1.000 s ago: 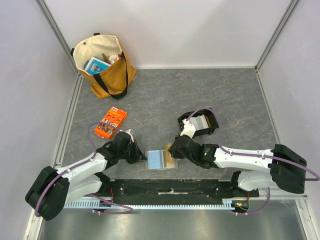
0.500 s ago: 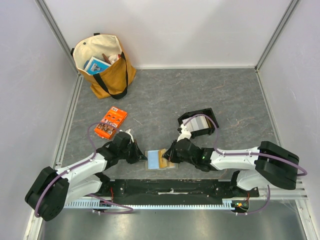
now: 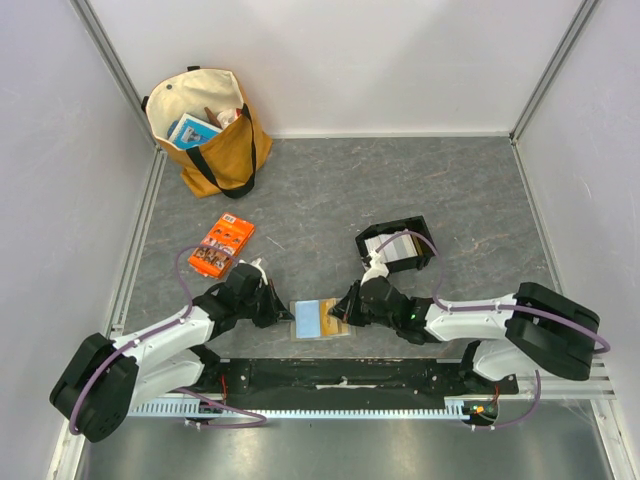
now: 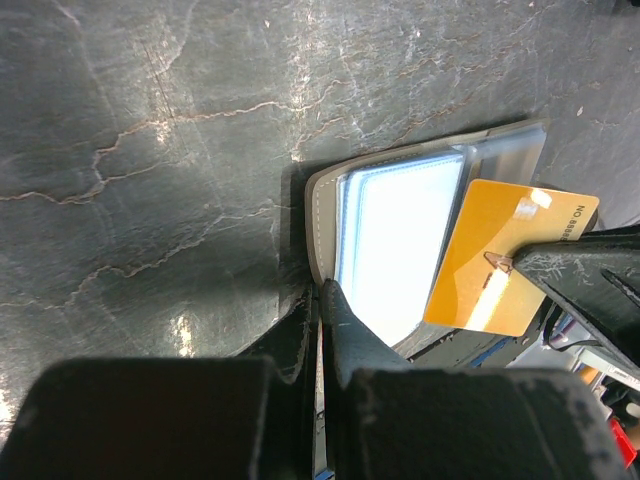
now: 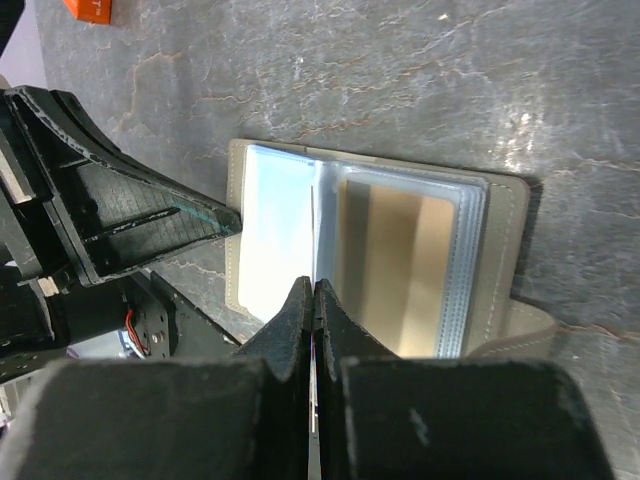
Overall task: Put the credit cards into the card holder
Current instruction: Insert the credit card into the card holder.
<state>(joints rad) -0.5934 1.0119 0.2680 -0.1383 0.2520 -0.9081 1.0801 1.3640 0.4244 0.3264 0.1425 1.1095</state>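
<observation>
Card holder (image 5: 503, 250) open flat, clear sleeves inside

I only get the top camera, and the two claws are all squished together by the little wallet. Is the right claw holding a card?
Observer: Yes. The left wrist camera shows the right gripper pinching a yellow-orange card that lies slanted across the open card holder.
Child: What's the other claw doing?
Observer: The left gripper is shut, with its tip touching the card holder's edge.
Child: Is there room inside?
Observer: The right wrist camera shows clear plastic sleeves stacked on one page. I can't tell whether the card is inside one yet.
</observation>
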